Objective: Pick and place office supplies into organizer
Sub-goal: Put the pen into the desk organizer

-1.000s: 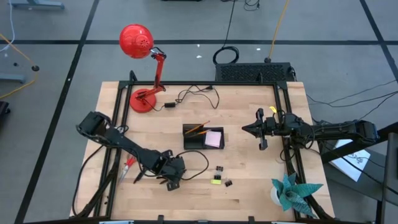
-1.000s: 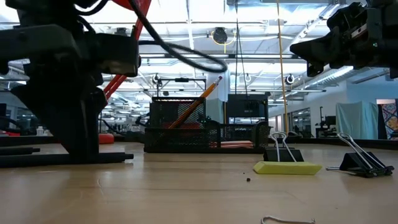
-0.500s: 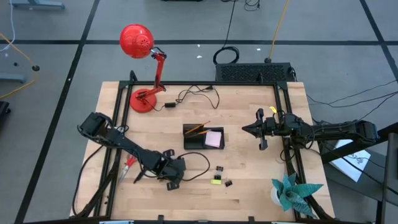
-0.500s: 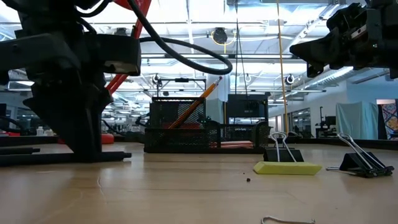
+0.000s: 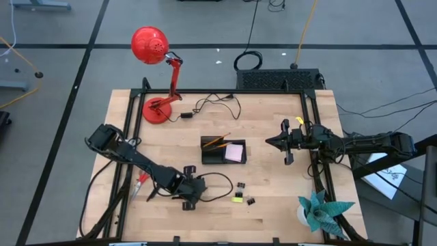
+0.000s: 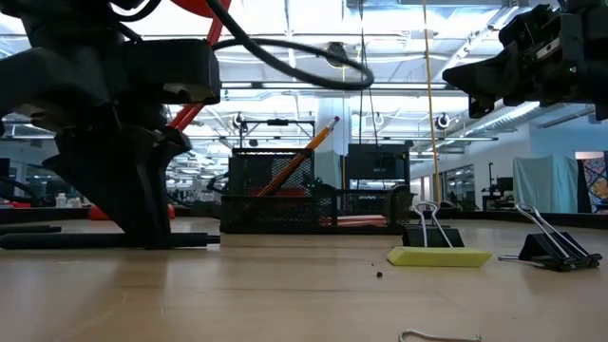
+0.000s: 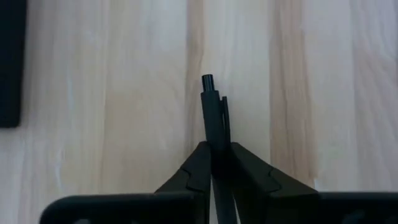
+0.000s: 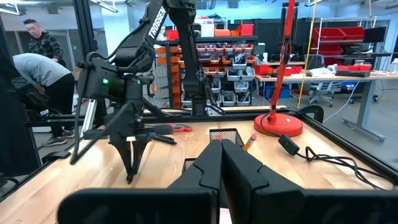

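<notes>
A black pen (image 7: 213,112) lies on the wooden table with my left gripper (image 7: 215,148) shut on it, near the table's front edge and left of the middle (image 5: 189,198). The black organizer (image 5: 222,150) stands at the table's middle with an orange pencil (image 6: 309,152) leaning in its tall compartment and a pink pad (image 5: 235,152) in its low section. Three binder clips (image 5: 241,186) and a yellow-green piece (image 5: 237,198) lie to the right of my left gripper. Red-handled scissors (image 5: 141,181) lie to its left. My right gripper (image 5: 268,142) hangs shut above the table, right of the organizer. My left gripper pinches the pen's barrel (image 7: 216,138) between its two fingers, below the clip and some way from the button end (image 7: 207,79). The fingers come from above, pointing down, one on each side of the pen. More of the pen shows past the fingers.
A red desk lamp (image 5: 158,109) with its cord stands at the far left. A teal paper plant (image 5: 321,212) stands at the near right corner. A bent wire piece (image 6: 437,335) lies near the front edge. People show in the room beyond the table.
My left gripper has shut on the black pen and shifted slightly toward the table's right edge, staying low at the table. The cable loop above it has swung. My right arm has kept still.
</notes>
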### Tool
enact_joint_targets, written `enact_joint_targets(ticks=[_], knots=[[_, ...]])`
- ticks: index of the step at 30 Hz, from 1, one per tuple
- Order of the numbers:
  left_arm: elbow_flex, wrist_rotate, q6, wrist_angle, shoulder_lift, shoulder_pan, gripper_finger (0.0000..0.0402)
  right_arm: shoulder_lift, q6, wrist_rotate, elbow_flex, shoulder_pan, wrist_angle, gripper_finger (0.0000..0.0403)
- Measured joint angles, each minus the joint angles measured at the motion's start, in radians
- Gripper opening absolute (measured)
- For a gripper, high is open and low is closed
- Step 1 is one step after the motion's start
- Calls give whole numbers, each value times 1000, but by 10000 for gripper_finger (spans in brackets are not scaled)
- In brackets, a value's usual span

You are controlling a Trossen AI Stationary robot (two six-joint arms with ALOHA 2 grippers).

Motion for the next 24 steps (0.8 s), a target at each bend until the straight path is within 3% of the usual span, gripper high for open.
enact_joint_targets(ticks=[9, 16, 21, 24], knots=[[-2, -166, 303, 241, -135, 21, 34, 0, 0, 0, 0, 0, 0, 4], [-3, -183, 578, 424, -270, 99, 35, 5, 0, 0, 0, 0, 8, 4], [-66, -104, 717, 597, -350, 198, 41, 10, 0, 0, 0, 0, 8, 4], [-131, 20, 744, 835, -362, 274, 33, 11, 0, 0, 0, 0, 9, 4]])
